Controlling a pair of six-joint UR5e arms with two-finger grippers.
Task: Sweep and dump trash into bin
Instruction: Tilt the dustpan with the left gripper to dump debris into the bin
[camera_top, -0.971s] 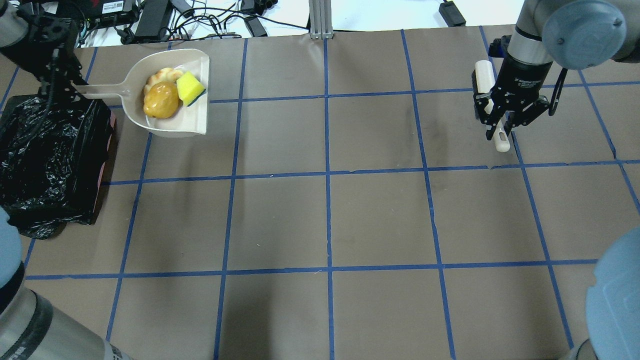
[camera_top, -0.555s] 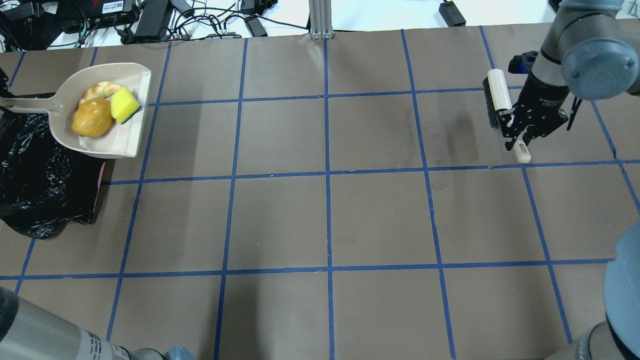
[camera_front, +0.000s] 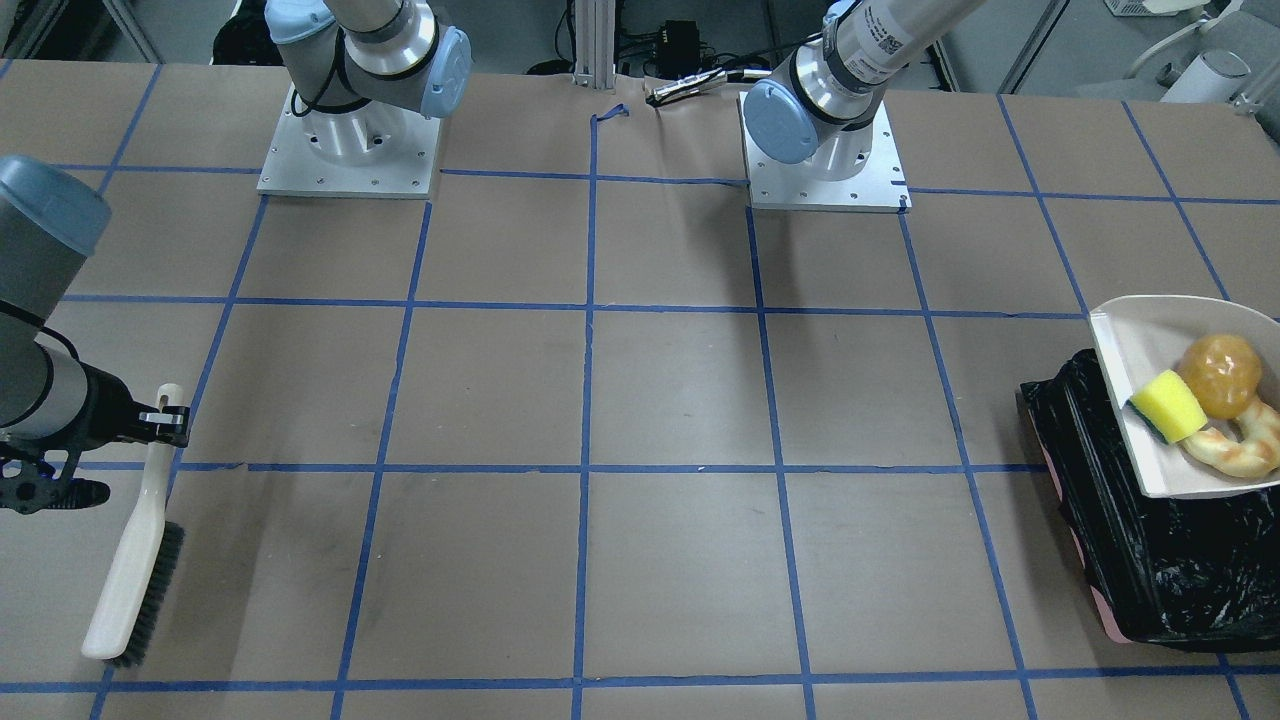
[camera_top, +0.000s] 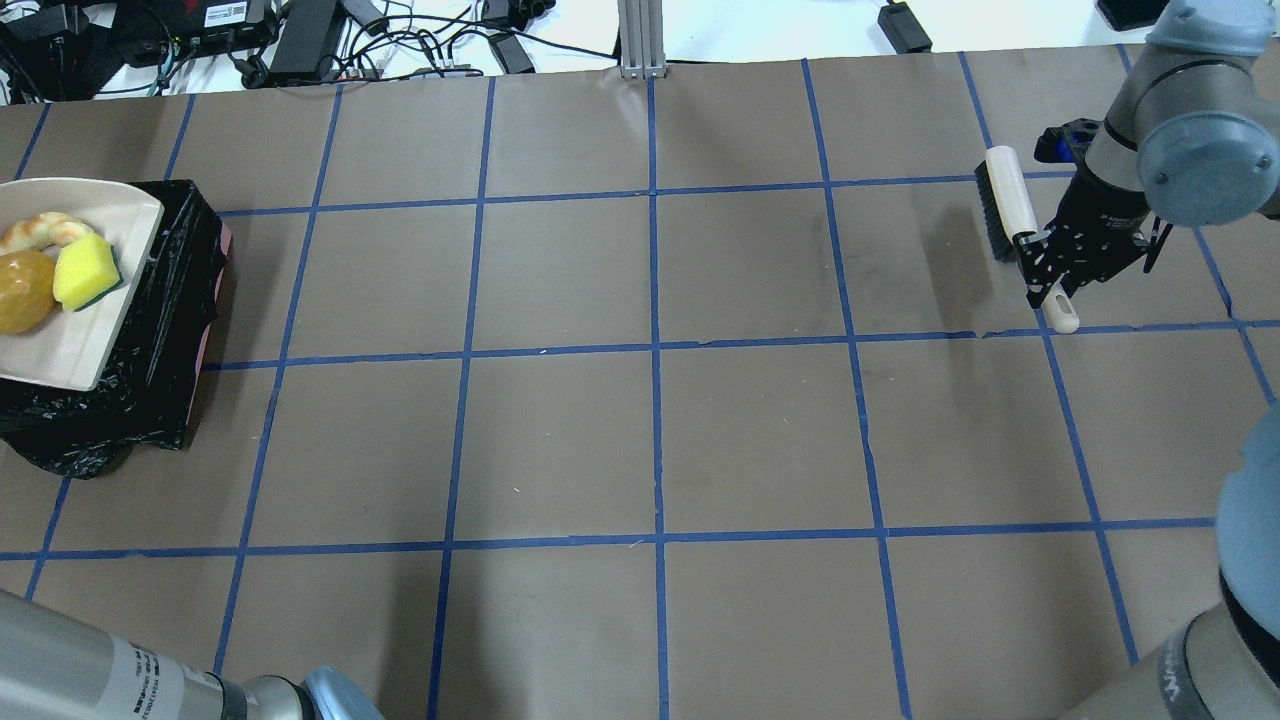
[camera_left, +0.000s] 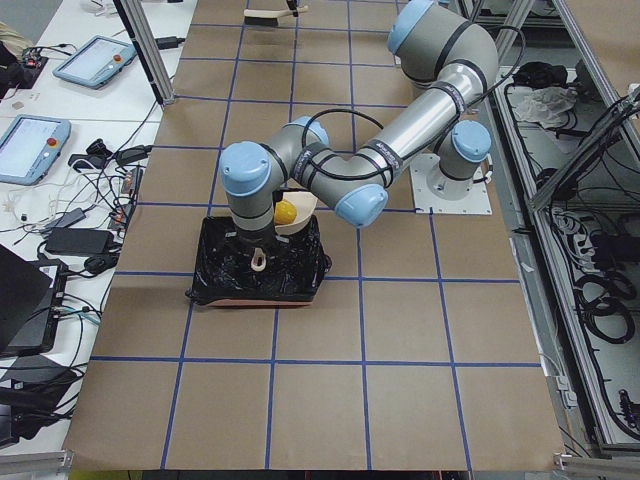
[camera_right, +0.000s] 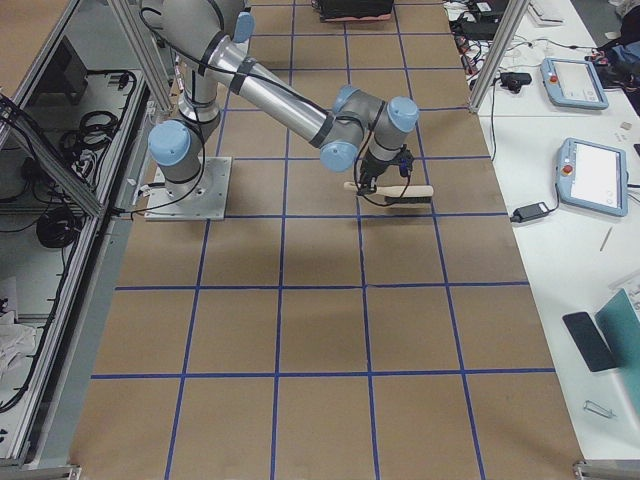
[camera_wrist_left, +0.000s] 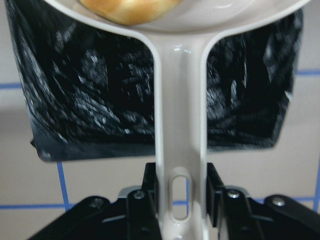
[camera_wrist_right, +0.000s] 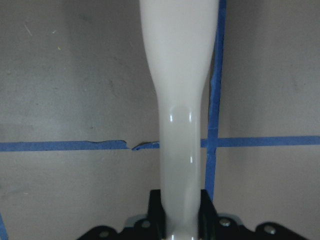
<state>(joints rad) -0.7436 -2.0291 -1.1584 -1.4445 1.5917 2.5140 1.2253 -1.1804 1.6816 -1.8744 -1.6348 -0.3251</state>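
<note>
Overhead exterior view: at the left edge a beige dustpan (camera_top: 95, 325) hangs over the black-bagged bin (camera_top: 175, 300) and covers much of its opening. All the trash sits in the pan: a potato (camera_top: 22, 305), a yellow sponge (camera_top: 85, 272) touching it, and a croissant (camera_top: 40, 230) curled behind both. The bin stands on the brown surface (camera_top: 650, 440), which is crossed by blue tape lines (camera_top: 655, 350), with a pink edge showing at its base. A tangle of cables (camera_top: 400, 40) lies beyond the far edge.

From the left wrist-mounted camera, the left tool (camera_wrist_left: 181, 192) is clamped on the pan's handle, one finger on each side, with the bag's glossy folds beneath. From the table's left end, the left arm (camera_left: 330, 180) doubles back on itself, its wrist pointing down over the bin and hiding most of the pan.

Well apart, on the other side, the right tool (camera_top: 1050, 265) grips the handle of a brush (camera_top: 1005, 195). The right arm (camera_right: 290, 105) stretches out from its base, wrist turned down. I can't tell if the bristles touch the surface.
</note>
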